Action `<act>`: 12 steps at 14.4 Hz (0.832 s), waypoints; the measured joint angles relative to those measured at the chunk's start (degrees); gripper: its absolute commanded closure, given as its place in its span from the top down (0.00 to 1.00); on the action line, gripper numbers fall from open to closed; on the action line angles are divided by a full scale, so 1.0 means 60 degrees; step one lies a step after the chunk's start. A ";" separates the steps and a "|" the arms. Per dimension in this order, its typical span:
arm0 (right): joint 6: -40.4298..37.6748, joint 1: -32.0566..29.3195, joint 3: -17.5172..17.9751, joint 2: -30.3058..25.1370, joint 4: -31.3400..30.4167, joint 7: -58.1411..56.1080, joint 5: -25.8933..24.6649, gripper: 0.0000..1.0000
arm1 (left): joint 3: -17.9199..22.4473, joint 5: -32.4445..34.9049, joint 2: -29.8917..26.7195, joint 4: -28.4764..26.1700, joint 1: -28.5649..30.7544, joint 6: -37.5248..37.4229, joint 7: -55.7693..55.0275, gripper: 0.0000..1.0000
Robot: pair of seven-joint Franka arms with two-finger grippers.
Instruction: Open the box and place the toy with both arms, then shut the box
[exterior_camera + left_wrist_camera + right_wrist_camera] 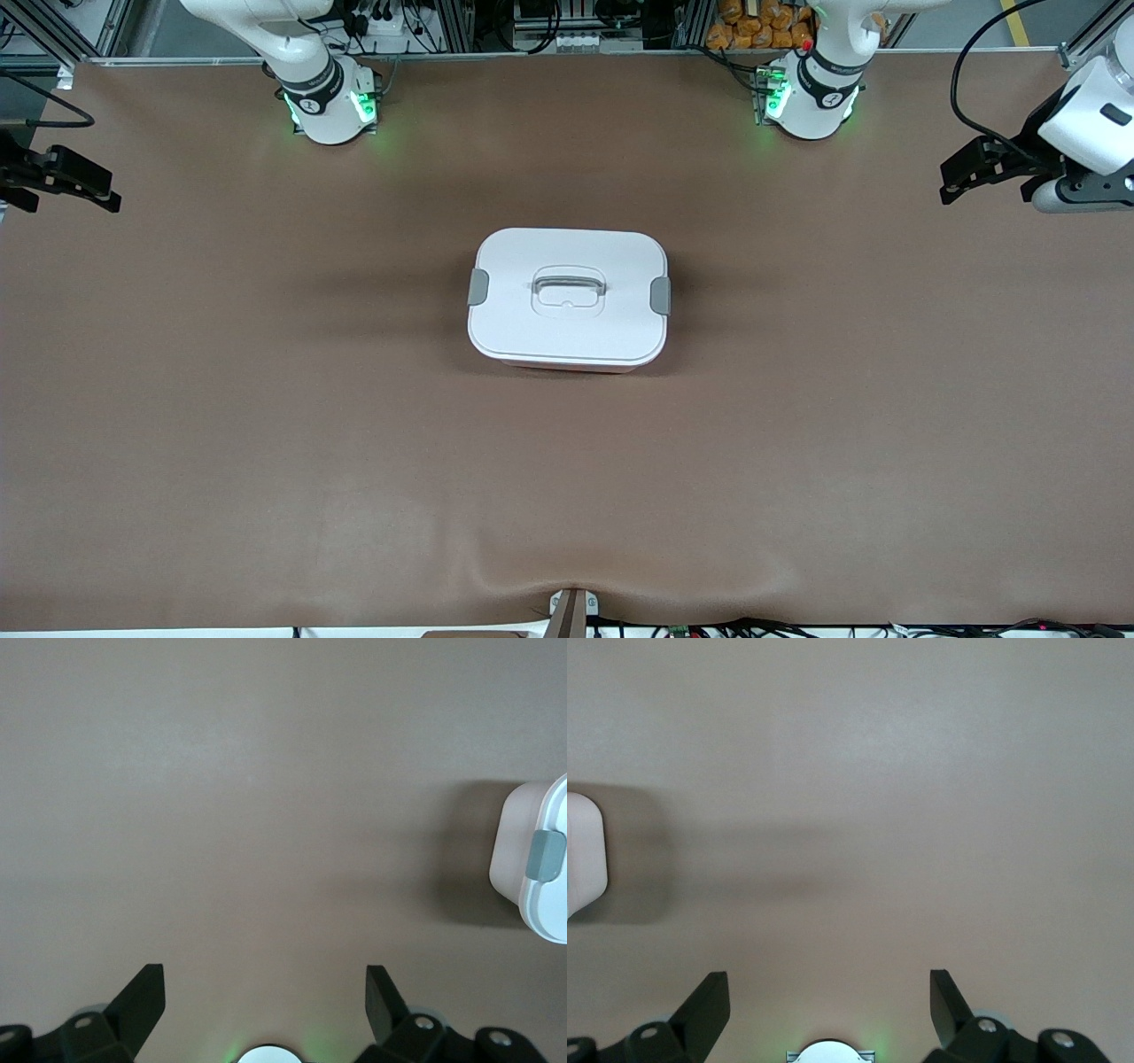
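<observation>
Left gripper (pixel 266 1005): black two-finger jaws spread wide, empty, hanging over bare bench at the left arm's end, well apart from the box.
Right gripper (pixel 830 1005): black two-finger jaws spread wide, empty, over bare bench at the right arm's end.
Box (pixel 568 298): rounded-rectangular opaque white plastic tub, mid-bench between the two arms.
Lid (pixel 611 257): white, seated on the tub; grey clip (pixel 660 295) at each short side; recessed centre handle (pixel 568 285).
Bench (pixel 266 425): brown matte cover.
</observation>
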 measured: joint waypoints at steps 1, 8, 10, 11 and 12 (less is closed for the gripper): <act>0.0015 0.0021 0.0015 0.0000 0.0000 0.0000 0.0006 1.00 | 0.0000 0.0000 -0.0021 -0.0002 0.0011 0.0000 -0.0001 1.00; 0.0239 0.0340 0.0044 0.0000 0.0025 0.0015 0.0009 1.00 | -0.0058 -0.0009 -0.0110 0.0064 0.0026 -0.0004 -0.0030 1.00; 0.0240 0.0338 0.0023 0.0000 0.0072 0.0015 0.0009 1.00 | -0.0086 -0.0010 -0.0148 0.0068 0.0025 -0.0043 -0.0175 1.00; 0.0240 0.0338 0.0023 0.0000 0.0087 0.0015 0.0009 1.00 | -0.0112 -0.0010 -0.0158 0.0070 0.0024 -0.0050 -0.0194 1.00; 0.0240 0.0338 0.0022 0.0000 0.0090 0.0015 0.0009 1.00 | -0.0144 -0.0010 -0.0166 0.0078 0.0023 -0.0053 -0.0201 1.00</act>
